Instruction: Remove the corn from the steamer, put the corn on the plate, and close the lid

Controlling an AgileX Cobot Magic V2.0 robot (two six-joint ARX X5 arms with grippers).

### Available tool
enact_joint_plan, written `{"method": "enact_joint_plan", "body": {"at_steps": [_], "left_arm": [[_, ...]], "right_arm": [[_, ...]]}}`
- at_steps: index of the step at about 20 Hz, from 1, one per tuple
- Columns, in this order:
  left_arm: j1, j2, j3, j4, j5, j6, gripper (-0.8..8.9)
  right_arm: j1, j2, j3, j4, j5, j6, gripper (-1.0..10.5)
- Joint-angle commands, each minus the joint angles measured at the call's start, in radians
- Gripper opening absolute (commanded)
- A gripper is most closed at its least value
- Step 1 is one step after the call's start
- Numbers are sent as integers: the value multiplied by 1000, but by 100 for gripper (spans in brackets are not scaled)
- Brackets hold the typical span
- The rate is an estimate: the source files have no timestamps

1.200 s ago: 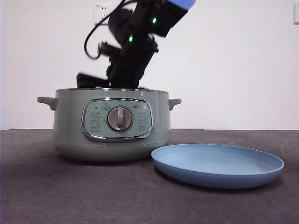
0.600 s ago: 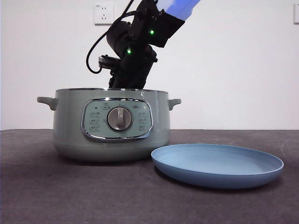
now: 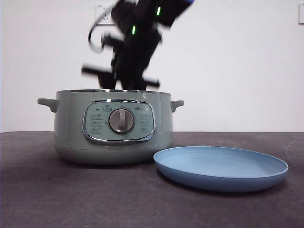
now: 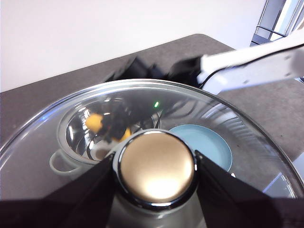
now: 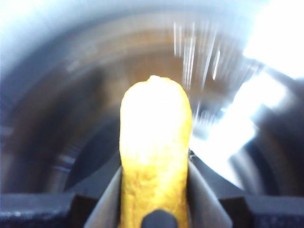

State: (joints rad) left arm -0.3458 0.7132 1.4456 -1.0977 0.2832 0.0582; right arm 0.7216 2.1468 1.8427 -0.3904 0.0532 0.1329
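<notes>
One corn [image 5: 154, 156], one steamer [image 3: 113, 127], one plate [image 3: 221, 167], one lid [image 4: 228, 128].

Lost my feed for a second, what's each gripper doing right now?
Left gripper: closed on the lid by its knob, held up above the table.
Right gripper: closed on the corn, over the steamer.

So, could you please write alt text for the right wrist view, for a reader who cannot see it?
A yellow-orange corn cob fills the centre, clamped between the two jaws of the right end effector. Behind it is the blurred, shiny metal inside of the steamer, with bright glare at one side.
</notes>
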Motion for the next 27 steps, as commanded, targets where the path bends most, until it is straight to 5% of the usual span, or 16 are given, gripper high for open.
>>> {"method": "enact_joint_plan", "body": {"at_steps": [1, 5, 14, 19, 25, 27], "left_arm": [[-2, -10, 15, 65, 7, -5, -9], [-2, -9, 15, 74, 8, -5, -9], [-2, -9, 15, 78, 8, -5, -9], [-2, -9, 15, 79, 8, -5, -9], [-2, -9, 15, 71, 8, -5, -9], [-2, -9, 15, 66, 7, -5, -9]], "right_arm": [[5, -113, -4, -18, 3, -31, -12], [-2, -315, -4, -218, 60, -118, -12], [-79, -568, -82, -517, 58, -150, -13], [-151, -745, -496, -321, 43, -112, -13], [-259, -782, -903, 3, -133, -56, -12], [-269, -757, -972, 99, -133, -43, -13]]}}
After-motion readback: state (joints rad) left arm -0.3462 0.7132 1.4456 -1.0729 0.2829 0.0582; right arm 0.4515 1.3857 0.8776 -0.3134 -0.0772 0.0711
